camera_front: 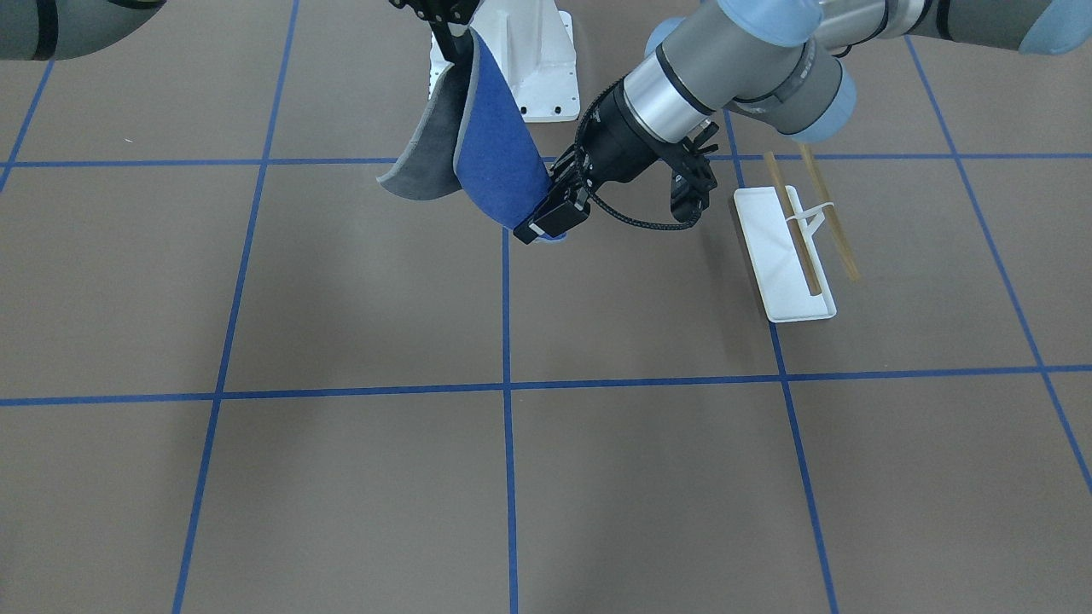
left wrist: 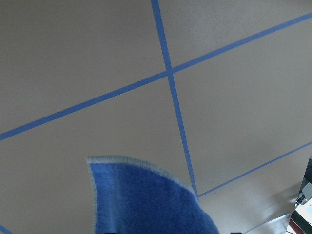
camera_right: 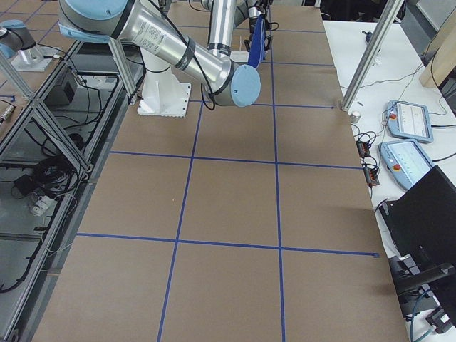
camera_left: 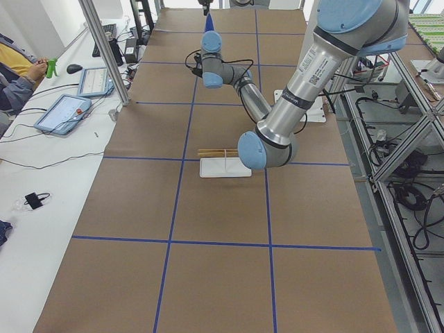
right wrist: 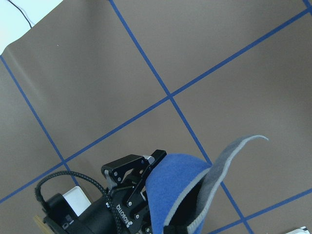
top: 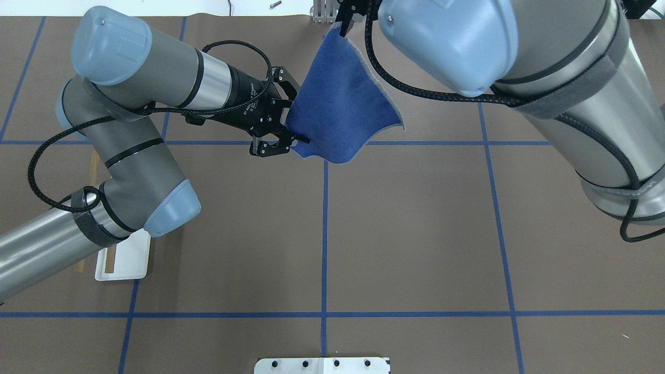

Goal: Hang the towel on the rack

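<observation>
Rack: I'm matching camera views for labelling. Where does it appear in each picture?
Front-facing: rack right of centre.
Overhead: rack lower left, under left arm.
Exterior left: rack centre.
Exterior right: cannot make out.
Left wrist: absent.
Right wrist: rack bottom-left corner.
Shared landmark: towel.

- The rack [top: 124,259] lies mostly under the left arm in the overhead view. Only a corner of its white tray and a strip of one dowel show.
- The right gripper [camera_front: 454,38] is cut off by the top edge of the front-facing view.
- The towel [camera_front: 499,145] partly covers the tips of the left gripper [camera_front: 544,226].
- The left wrist view shows a single towel corner, cut off at the bottom edge.
- In both side views the towel is too small to tell how it is gripped.
</observation>
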`<state>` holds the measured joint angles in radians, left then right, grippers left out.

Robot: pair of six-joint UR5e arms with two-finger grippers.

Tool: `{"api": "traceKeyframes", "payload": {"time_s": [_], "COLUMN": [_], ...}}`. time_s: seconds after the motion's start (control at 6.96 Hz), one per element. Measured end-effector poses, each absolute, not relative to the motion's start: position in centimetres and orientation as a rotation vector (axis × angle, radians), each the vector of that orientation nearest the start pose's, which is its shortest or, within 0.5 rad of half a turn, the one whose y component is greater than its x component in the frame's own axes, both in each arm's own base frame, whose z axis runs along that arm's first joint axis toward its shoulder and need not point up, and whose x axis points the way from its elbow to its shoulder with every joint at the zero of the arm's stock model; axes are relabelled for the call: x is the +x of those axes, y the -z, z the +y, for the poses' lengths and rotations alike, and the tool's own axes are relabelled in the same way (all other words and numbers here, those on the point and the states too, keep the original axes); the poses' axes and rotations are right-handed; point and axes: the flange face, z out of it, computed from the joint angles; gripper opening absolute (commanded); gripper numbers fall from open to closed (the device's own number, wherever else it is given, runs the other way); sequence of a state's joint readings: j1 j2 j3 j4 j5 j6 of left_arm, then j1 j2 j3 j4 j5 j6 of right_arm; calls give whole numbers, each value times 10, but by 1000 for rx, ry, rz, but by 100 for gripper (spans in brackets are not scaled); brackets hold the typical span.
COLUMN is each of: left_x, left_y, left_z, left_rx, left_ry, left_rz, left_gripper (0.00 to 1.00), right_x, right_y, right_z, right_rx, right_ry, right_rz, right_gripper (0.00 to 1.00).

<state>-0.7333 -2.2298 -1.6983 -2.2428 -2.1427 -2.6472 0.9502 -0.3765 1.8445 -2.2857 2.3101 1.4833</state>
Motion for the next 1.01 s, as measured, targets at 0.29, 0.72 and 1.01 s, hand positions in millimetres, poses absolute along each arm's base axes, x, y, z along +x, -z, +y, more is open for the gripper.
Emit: {"api": "traceKeyframes", "payload": {"time_s": [0.29,0.72,1.01], "left_x": [416,413,410], "left_y": [-132,-132,-150], "left_z": [-481,-481,-481], "left_rx": [-711,-671,-565], "left_ry": [1003,954,857], "left_rz": [1392,1421,1439], "left_gripper": [0,0,0], "right_x": [-270,-269,-262], "right_y": [85,83,71], "right_z": [-493,-496,-501], "right_rx": [-259,-251,-247], "right_ry": [-507,-497,-507], "right_rz": [-987,-1009,-1011], "right_gripper": [99,100,100]}}
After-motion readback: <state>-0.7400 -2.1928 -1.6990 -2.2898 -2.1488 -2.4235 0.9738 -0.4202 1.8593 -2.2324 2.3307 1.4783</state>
